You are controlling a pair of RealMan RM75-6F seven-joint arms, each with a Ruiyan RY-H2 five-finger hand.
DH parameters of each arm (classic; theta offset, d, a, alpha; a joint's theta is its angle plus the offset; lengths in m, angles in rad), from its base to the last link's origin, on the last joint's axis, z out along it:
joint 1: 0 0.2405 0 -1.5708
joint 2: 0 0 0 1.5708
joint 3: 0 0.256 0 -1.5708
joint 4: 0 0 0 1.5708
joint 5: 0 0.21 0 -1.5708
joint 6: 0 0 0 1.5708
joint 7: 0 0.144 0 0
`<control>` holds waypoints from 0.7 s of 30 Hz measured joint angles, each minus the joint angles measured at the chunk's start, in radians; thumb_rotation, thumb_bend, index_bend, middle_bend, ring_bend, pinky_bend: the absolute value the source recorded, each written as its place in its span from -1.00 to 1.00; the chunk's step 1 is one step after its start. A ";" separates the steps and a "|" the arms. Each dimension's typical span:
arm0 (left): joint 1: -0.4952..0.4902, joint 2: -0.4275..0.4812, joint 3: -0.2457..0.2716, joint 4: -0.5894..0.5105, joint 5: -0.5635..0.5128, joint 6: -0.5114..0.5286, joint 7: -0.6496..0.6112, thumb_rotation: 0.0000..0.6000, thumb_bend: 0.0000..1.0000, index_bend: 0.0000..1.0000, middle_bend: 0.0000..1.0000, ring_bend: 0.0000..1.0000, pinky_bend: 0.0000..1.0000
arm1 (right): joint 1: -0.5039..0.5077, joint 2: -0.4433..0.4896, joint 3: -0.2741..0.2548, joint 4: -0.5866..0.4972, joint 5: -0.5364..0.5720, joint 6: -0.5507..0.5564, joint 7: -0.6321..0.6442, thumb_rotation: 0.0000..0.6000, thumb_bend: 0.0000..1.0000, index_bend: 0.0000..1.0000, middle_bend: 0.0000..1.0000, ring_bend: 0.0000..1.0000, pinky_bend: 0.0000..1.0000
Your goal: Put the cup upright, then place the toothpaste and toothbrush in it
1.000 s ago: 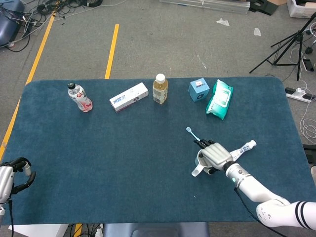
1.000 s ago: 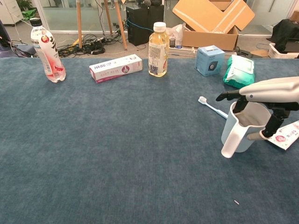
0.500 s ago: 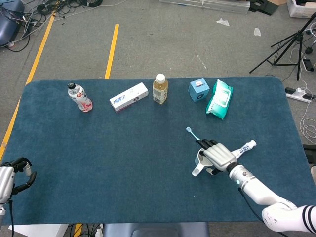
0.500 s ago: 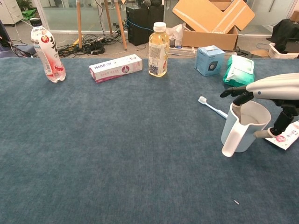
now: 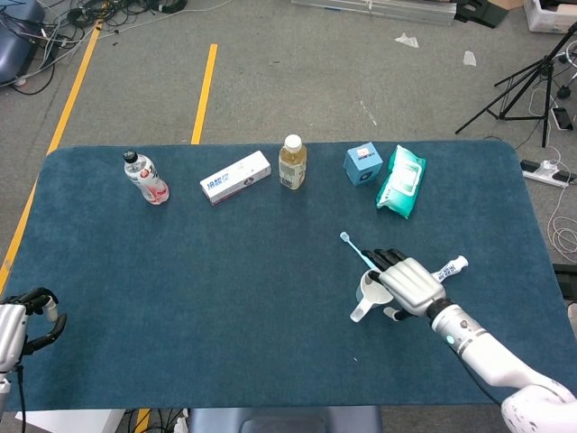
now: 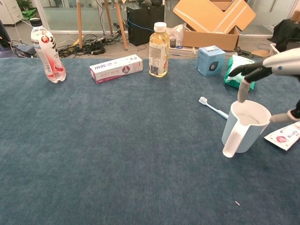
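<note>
The pale blue cup (image 6: 244,129) stands upright on the blue table, its handle (image 6: 231,142) toward the near left. My right hand (image 6: 274,68) hovers just above it with fingers spread and nothing in it. In the head view that right hand (image 5: 412,285) covers part of the cup (image 5: 368,290). The toothbrush (image 6: 213,108) lies just left of the cup, its head pointing away; the head view shows this toothbrush (image 5: 353,246) too. The toothpaste tube (image 6: 283,137) lies flat to the cup's right, seen again as the toothpaste tube (image 5: 449,268) in the head view. My left hand (image 5: 25,317) rests at the table's near left corner, empty.
Along the far edge stand a red-labelled bottle (image 6: 47,49), a flat white-and-pink box (image 6: 116,68), a yellow drink bottle (image 6: 158,49), a small blue box (image 6: 211,60) and a green wipes pack (image 6: 239,71). A tiny scrap (image 6: 237,203) lies near the front.
My right hand has let go of the cup and risen above it, with fingers spreading. The cup stays upright in place. The left hand has not moved.
</note>
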 measured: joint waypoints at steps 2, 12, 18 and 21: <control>0.000 -0.001 0.001 0.000 0.000 -0.001 0.003 1.00 -0.29 0.14 -0.05 0.08 0.04 | -0.016 0.048 0.001 -0.034 -0.023 0.030 -0.003 1.00 -0.66 -0.35 -1.00 -1.00 -0.77; -0.004 -0.011 0.005 -0.001 0.002 -0.010 0.024 1.00 -0.29 0.14 -0.05 0.08 0.04 | -0.091 0.197 0.000 -0.078 -0.007 0.137 -0.124 1.00 -0.66 -0.35 -1.00 -1.00 -0.77; -0.008 -0.014 0.005 0.001 -0.002 -0.019 0.029 1.00 -0.29 0.14 -0.05 0.08 0.04 | -0.105 0.181 -0.002 -0.013 0.117 0.153 -0.257 1.00 -0.65 -0.35 -1.00 -1.00 -0.77; -0.008 -0.014 0.004 0.001 -0.004 -0.019 0.028 1.00 -0.29 0.14 -0.05 0.08 0.04 | -0.106 0.148 -0.001 0.037 0.171 0.151 -0.301 1.00 -0.65 -0.35 -1.00 -1.00 -0.77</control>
